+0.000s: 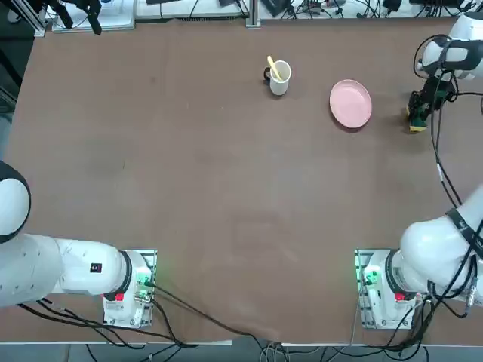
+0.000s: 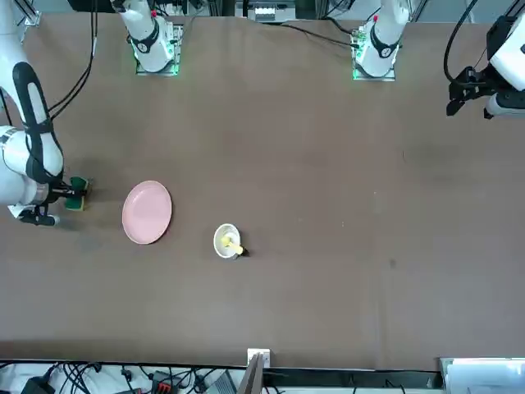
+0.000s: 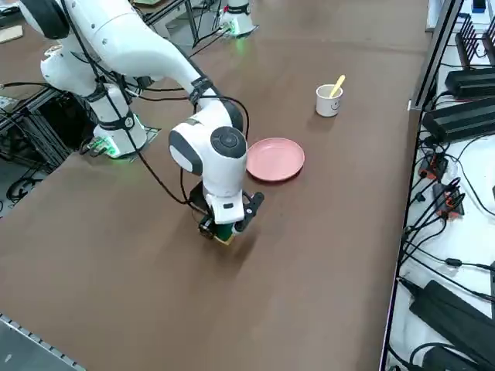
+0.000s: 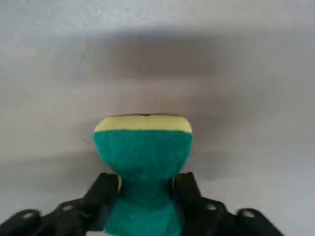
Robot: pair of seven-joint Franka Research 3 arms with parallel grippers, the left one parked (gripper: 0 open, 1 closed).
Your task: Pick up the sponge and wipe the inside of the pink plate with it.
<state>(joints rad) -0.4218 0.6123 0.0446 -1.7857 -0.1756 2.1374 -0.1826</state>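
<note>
My right gripper is shut on the sponge, whose green scouring top is pinched narrow between the two black fingers, with the yellow foam layer at its far end. The sponge is at the table surface at the far right, under the gripper. Seen from the side, the sponge shows just below the wrist. The pink plate lies flat and bare a short way to the left of the gripper, also seen as the plate beyond the wrist and the plate in the front view.
A white mug with a yellow utensil stands left of the plate. The table's right edge is close to the gripper. Cables and power strips lie beyond the far edge.
</note>
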